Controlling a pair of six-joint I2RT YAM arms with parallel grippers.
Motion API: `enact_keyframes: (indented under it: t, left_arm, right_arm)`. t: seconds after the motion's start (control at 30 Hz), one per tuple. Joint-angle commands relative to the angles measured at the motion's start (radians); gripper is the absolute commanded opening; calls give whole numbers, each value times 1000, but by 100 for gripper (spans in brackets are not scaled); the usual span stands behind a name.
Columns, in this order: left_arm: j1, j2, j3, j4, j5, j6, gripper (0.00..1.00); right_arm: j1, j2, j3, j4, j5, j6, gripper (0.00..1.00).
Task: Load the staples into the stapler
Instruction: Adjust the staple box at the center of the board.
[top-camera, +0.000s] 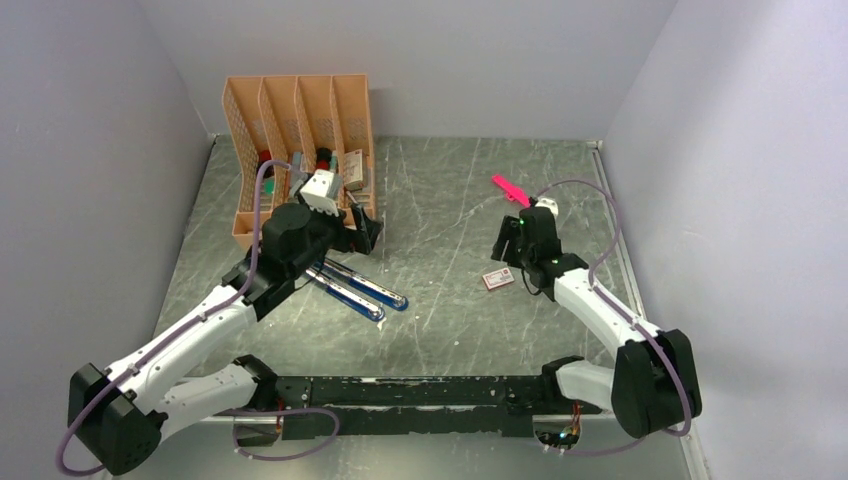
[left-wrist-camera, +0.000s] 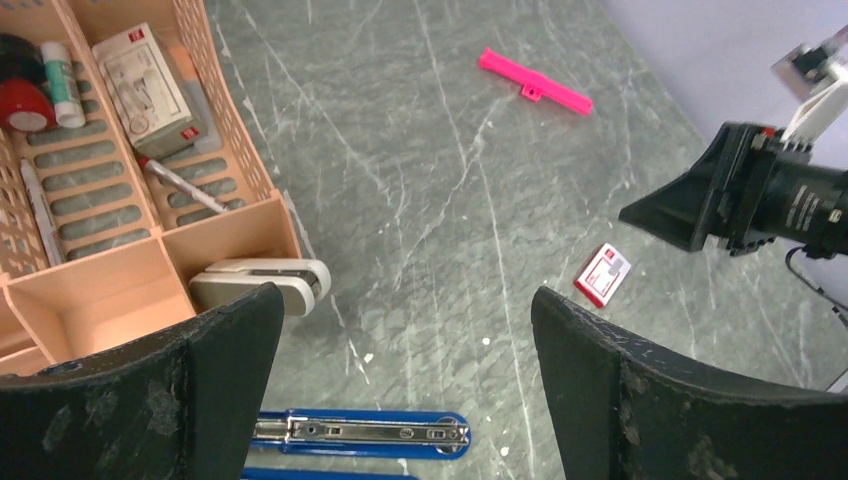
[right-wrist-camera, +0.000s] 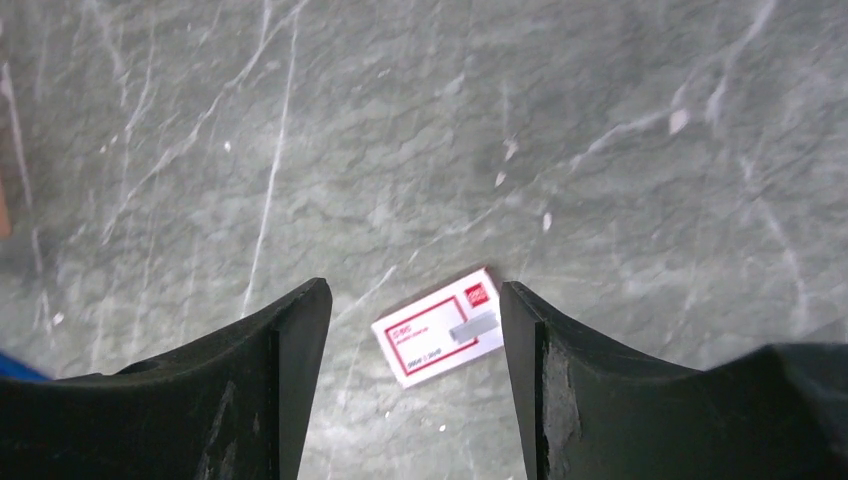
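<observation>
On the left, the left fingers (top-camera: 366, 232) are spread wide and hold nothing. They are well clear of the blue stapler (top-camera: 360, 290), which lies swung open on the counter (top-camera: 450, 200) with its metal channel facing up. Further right, the small pink-and-white box of staples (right-wrist-camera: 440, 328) lies flat on the counter, well apart from the stapler. The right fingers (top-camera: 505, 250) hang over the box, partly open, one to each side, gripping nothing. No loose strip shows. The stapler looks ready, but taking out a strip and seating it in the channel remain.
</observation>
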Motion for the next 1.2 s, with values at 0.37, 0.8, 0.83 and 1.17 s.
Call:
enact_keyframes:
  t: [0.37,0.8,0.83,1.17]
  left_arm:
    - [6,-27,4,23,-20,-19,97]
    - [5,-10,9,25,-27,-66,97]
    - [5,-7,11,22,-31,-76,97]
    - [5,26,35,-3,-40,-109,96]
  right_arm:
    - [0,-24,-167,6,-316,134,68]
    - [30,120,-193,230,-319,233,68]
    - [32,137,-190,247,-314,236,68]
    - [35,273,-70,295,-377,123,68]
